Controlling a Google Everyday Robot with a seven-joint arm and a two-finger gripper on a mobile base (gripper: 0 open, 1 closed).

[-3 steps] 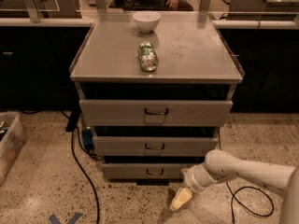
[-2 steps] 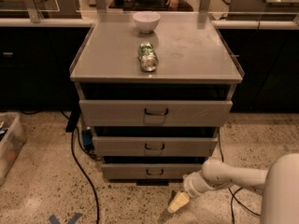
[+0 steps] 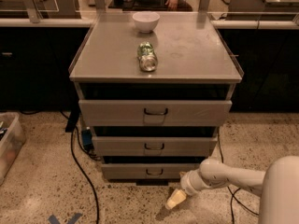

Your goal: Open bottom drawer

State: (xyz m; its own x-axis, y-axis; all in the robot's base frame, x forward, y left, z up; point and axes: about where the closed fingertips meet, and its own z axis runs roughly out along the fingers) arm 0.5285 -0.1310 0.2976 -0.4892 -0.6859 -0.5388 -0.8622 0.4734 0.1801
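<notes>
The gripper (image 3: pixel 175 200) sits low over the speckled floor (image 3: pixel 42 190), at lower right. Well above it and slightly to its left, a green can (image 3: pixel 147 56) lies on its side on the grey surface (image 3: pixel 196 45). A white bowl (image 3: pixel 145 21) stands beyond the can. Left of the gripper a black cable (image 3: pixel 83 171) runs across the floor, with a clear bin (image 3: pixel 11 141) farther left

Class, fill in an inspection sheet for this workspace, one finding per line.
Surface: grey cabinet top.
Job's things: bottom drawer looks shut; loop handle at centre.
Clutter: white bowl at the back; green can lying on its side.
Pincer: low by the floor, right of and below the handle, apart from the drawer.
Cables: black cable on the floor left of the cabinet.
Surroundings: speckled floor; plastic bin at far left.
</notes>
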